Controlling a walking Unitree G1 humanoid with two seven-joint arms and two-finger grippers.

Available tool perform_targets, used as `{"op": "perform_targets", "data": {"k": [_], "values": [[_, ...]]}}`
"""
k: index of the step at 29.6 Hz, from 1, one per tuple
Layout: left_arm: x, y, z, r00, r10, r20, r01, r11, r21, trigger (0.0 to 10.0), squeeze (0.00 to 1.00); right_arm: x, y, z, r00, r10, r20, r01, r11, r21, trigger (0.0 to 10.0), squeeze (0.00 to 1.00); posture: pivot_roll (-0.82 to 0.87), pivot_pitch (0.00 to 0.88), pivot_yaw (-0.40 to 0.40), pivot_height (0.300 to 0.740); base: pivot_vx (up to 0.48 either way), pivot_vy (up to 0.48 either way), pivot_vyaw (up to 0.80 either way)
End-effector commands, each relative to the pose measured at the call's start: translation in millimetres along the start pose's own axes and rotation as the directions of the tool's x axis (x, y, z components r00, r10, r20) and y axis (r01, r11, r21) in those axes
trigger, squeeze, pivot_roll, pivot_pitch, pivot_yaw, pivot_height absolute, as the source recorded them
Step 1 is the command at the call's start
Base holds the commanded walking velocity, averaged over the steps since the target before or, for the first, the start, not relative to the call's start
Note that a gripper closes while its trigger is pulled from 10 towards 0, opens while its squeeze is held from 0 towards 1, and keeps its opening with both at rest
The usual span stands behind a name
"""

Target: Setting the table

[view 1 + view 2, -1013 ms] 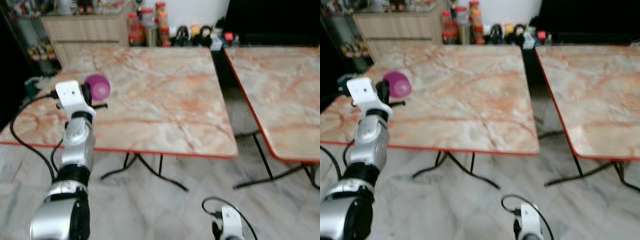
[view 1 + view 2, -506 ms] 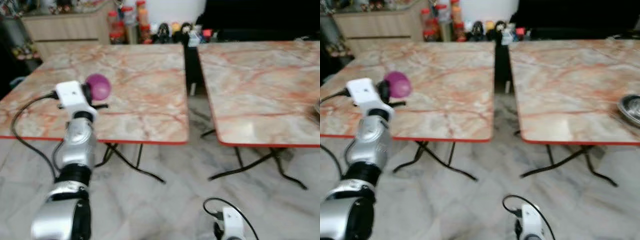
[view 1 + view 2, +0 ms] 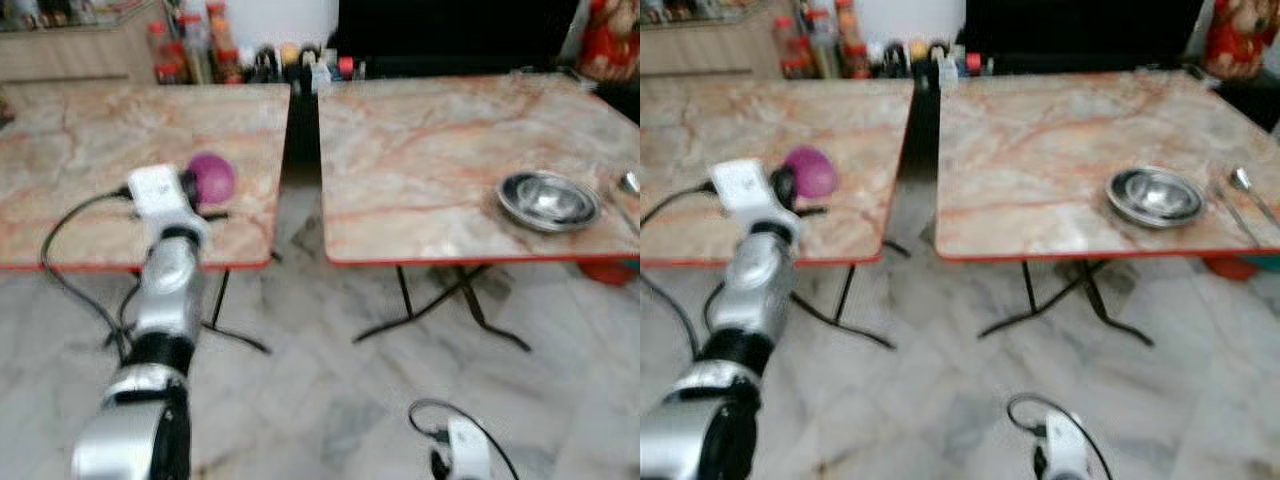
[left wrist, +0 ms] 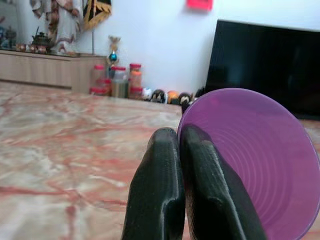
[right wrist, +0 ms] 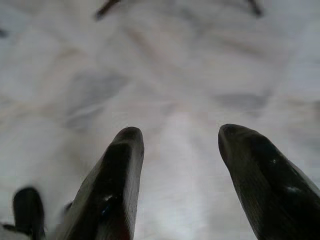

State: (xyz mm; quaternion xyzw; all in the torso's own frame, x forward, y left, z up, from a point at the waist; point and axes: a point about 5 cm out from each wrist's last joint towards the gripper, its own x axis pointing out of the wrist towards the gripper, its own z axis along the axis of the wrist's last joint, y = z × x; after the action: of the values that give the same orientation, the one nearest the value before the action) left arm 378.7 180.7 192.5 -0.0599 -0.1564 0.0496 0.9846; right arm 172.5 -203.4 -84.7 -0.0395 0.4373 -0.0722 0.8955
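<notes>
left gripper [image 4: 181,137]: my jaws pinching purple bowl [image 3: 211,178] rim, carrying
right gripper [image 5: 180,137]: jaws spread, idle
progress: metal bowl [image 3: 549,199], spoon [image 3: 1240,180] set, 3 o'clock; purple bowl unplaced

I see a purple plastic cup [image 4: 252,160] pinched at its rim, tilted sideways above the left marble table [image 3: 70,160]; a steel bowl [image 3: 549,199] sits on the right table [image 3: 420,150].

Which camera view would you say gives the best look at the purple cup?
The left wrist view: the purple cup is large and sharp there, its rim pinched by the left gripper. Both eye views show it small and blurred, held over the left table.
</notes>
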Motion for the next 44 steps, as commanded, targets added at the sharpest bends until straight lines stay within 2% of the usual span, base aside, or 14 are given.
{"op": "perform_targets", "data": {"k": [1, 9, 16, 22, 44], "values": [[1.6, 9.8, 5.1, 1.000, 0.023, 0.016, -0.023, 1.000, 0.012, 10.0, 0.00, 0.2, 11.6, 2.3, 0.999, 0.032, 0.006, -0.032, 0.999, 0.002, 10.0, 0.00, -0.01, 0.000, 0.008, 0.736, 0.000, -0.472, 0.00], [0.6, 9.6, 5.3, 1.000, 0.022, 0.018, -0.022, 1.000, 0.001, 10.0, 0.00, 0.2, 12.9, 2.5, 0.999, 0.039, 0.007, -0.039, 0.999, -0.003, 10.0, 0.00, -0.01, 0.000, 0.006, 0.736, 0.000, -0.318, 0.00], [-0.3, 8.1, 11.3, 0.998, 0.005, 0.065, 0.000, 0.998, -0.068, 10.0, 0.00, 0.3, 13.4, 3.5, 0.999, 0.044, 0.014, -0.044, 0.999, -0.006, 10.0, 0.00, -0.01, 0.000, 0.003, 0.736, 0.000, 0.000, 0.00], [-0.3, 6.4, 11.2, 0.998, -0.008, 0.060, 0.012, 0.998, -0.062, 10.0, 0.00, 0.2, 13.9, 3.5, 0.999, 0.047, 0.014, -0.046, 0.999, -0.006, 10.0, 0.00, -0.01, 0.000, 0.003, 0.736, 0.000, 0.000, 0.00], [1.9, 3.4, 11.8, 0.998, -0.029, 0.051, 0.032, 0.998, -0.063, 10.0, 0.00, 0.5, 15.5, 3.9, 0.999, 0.046, 0.008, -0.046, 0.999, 0.012, 10.0, 0.00, -0.01, 0.000, 0.006, 0.736, 0.265, 0.000, 0.00]]}}
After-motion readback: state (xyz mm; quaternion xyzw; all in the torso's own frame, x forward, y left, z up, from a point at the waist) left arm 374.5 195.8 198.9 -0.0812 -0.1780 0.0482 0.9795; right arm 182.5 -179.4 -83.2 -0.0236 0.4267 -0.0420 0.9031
